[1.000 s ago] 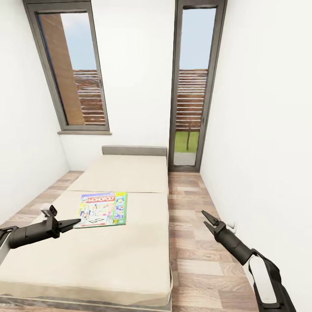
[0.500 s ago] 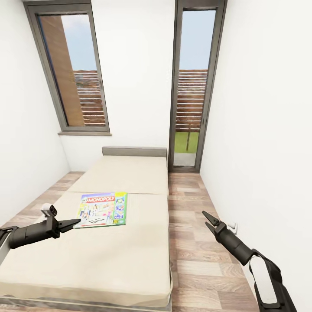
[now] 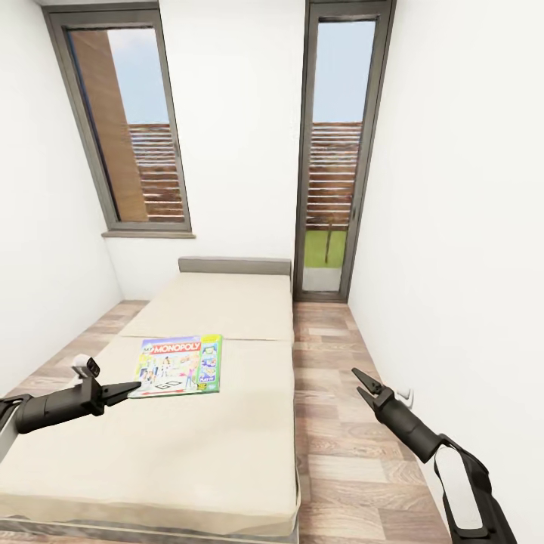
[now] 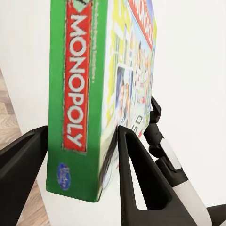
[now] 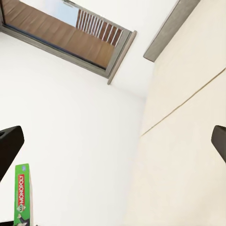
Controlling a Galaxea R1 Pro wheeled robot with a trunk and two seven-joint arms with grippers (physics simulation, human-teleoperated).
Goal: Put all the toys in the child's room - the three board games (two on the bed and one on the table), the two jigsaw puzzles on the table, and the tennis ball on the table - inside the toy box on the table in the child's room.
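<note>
One board game (image 3: 180, 366) is held above the bed (image 3: 227, 438), left claw (image 4: 82, 141) closed on its edge.
We judge the fingers should keep their grip and carry it to the toy box; right claw (image 3: 363, 384) hangs released over the floor, well apart.

Bed (image 3: 196, 446): low, beige cover, grey frame and grey headboard (image 3: 234, 264), standing on wood plank floor (image 3: 340, 423). Cover shows a seam across its middle. One Monopoly board game (image 3: 180, 365) is held above it by the left claw.
</note>
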